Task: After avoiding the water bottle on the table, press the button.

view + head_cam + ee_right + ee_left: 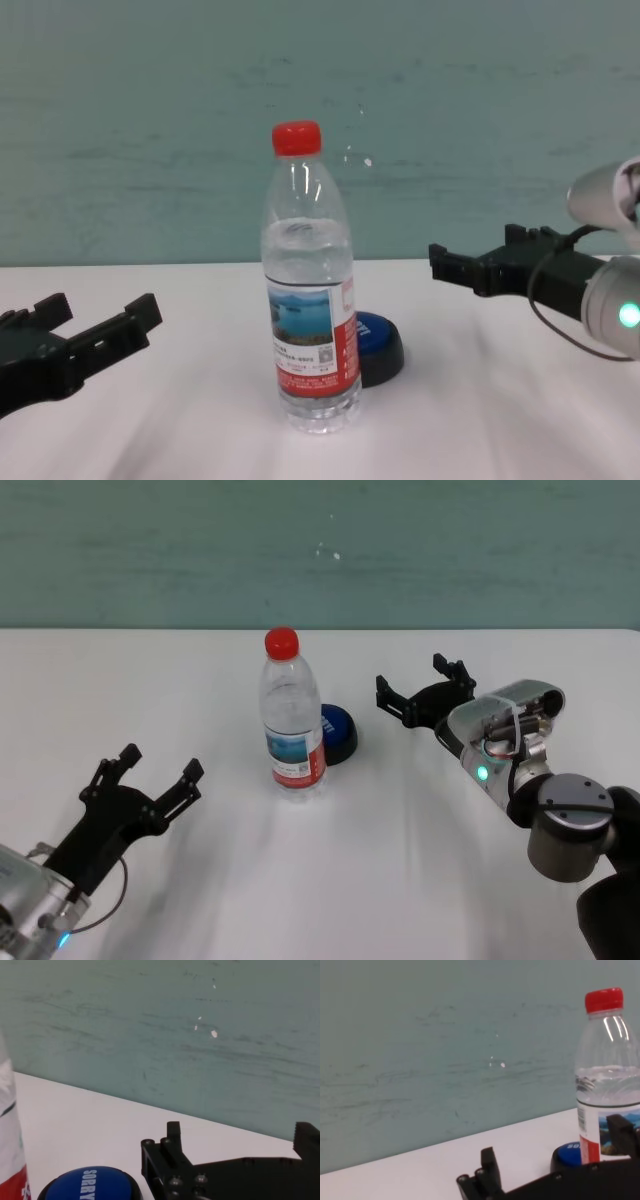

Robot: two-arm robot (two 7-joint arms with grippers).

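The water bottle (292, 715) stands upright in the middle of the white table (420, 870), with a red cap and a lake label. The blue button (338, 732) sits just behind and to the right of it, partly hidden by it. My right gripper (412, 680) is open and empty, hovering right of the button and a little farther back, apart from it. The right wrist view shows the button (92, 1185) close ahead and the bottle (7, 1135) at the edge. My left gripper (160, 763) is open and empty, near the table's front left, apart from the bottle.
A teal wall (320, 550) runs behind the table's far edge. The chest view shows the bottle (310, 290) in front of the button (382, 345), with white tabletop on both sides.
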